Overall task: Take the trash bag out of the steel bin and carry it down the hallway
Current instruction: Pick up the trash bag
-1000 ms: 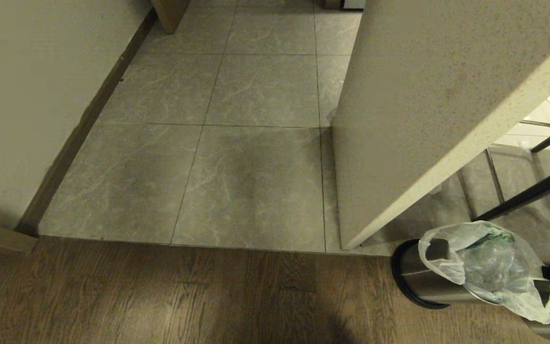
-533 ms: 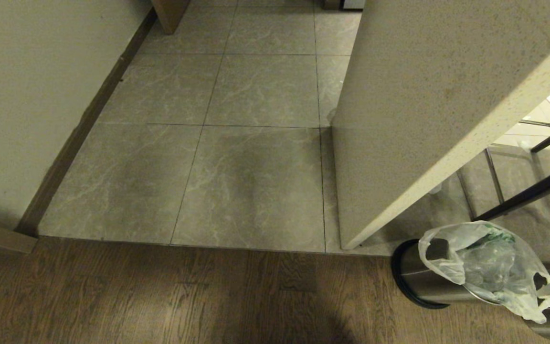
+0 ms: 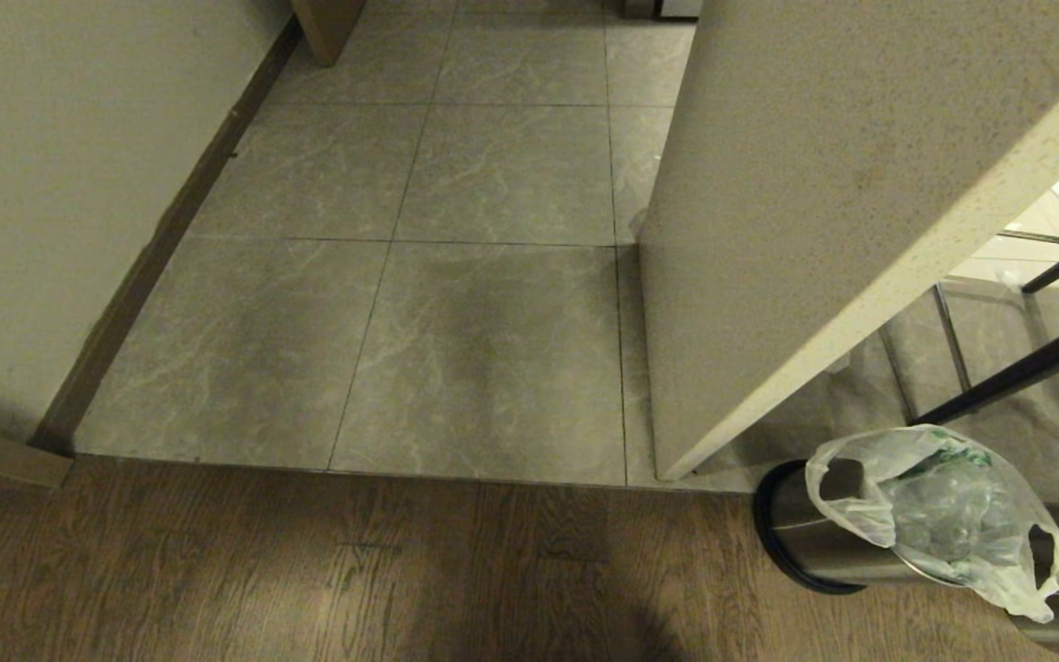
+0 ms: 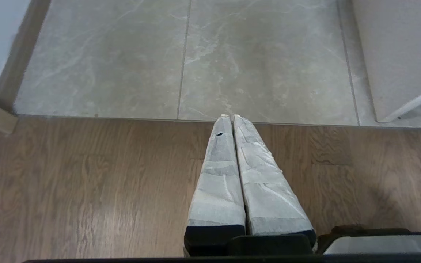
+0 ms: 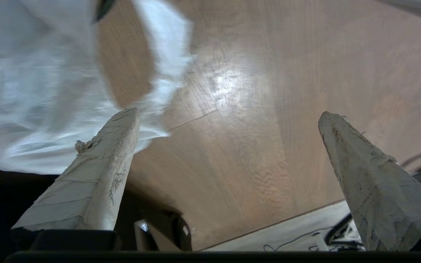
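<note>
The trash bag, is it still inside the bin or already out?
Still in. The trash bag sits in the steel bin, its edges draped over the rim, handle loops hanging free.

Dim, yellowish indoor light leaves a soft dark shadow across the grey floor tiles (image 3: 493, 340) in the head view, while a bright patch of glare sits on the wood floor (image 5: 228, 87) and the plastic bag (image 5: 31, 91) smears into blur.
</note>
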Controlling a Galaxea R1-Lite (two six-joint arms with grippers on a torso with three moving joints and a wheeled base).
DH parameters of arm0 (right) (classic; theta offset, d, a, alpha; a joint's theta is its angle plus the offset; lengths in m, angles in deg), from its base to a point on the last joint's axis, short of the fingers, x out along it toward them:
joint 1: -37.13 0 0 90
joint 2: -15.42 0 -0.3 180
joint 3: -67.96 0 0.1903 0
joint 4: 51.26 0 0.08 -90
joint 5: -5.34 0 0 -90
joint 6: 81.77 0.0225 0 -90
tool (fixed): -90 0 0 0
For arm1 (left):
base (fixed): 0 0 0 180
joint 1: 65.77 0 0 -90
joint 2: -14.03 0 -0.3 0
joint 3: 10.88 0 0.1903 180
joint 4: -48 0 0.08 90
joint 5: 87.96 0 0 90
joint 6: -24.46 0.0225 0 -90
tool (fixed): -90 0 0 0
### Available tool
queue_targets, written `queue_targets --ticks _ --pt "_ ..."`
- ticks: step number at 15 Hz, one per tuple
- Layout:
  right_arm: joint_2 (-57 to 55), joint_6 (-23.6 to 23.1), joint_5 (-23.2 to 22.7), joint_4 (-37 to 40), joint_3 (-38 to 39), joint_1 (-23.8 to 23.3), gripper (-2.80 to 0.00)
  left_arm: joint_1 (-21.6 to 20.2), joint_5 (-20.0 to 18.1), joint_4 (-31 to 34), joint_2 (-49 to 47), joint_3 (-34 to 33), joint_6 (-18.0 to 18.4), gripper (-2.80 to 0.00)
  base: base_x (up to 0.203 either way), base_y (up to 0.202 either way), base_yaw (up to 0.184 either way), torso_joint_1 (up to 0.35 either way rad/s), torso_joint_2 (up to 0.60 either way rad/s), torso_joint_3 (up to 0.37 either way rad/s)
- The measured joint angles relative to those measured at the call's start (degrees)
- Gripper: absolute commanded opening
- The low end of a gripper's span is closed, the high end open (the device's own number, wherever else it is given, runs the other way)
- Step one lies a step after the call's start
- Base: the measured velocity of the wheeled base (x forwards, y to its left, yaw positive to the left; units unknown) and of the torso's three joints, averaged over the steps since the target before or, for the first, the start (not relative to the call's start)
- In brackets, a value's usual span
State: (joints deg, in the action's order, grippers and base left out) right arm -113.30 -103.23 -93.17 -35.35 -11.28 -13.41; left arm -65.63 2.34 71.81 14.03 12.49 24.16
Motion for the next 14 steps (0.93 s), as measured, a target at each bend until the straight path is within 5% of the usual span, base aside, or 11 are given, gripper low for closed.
queue_targets --ticks 5,14 --pt "-0.7 0.0 0.0 -0.3 -0.3 -0.2 0.00 0.0 0.0 0.0 0.0 0.0 0.0 -2.80 0.000 0.000 0.000 0.000 0.00 0.000" --pt "-9.0 0.2 -0.1 -12.8 -4.9 0.5 0.00 0.0 0.0 0.0 0.0 0.0 0.0 -2.80 0.000 0.000 0.000 0.000 0.00 0.000"
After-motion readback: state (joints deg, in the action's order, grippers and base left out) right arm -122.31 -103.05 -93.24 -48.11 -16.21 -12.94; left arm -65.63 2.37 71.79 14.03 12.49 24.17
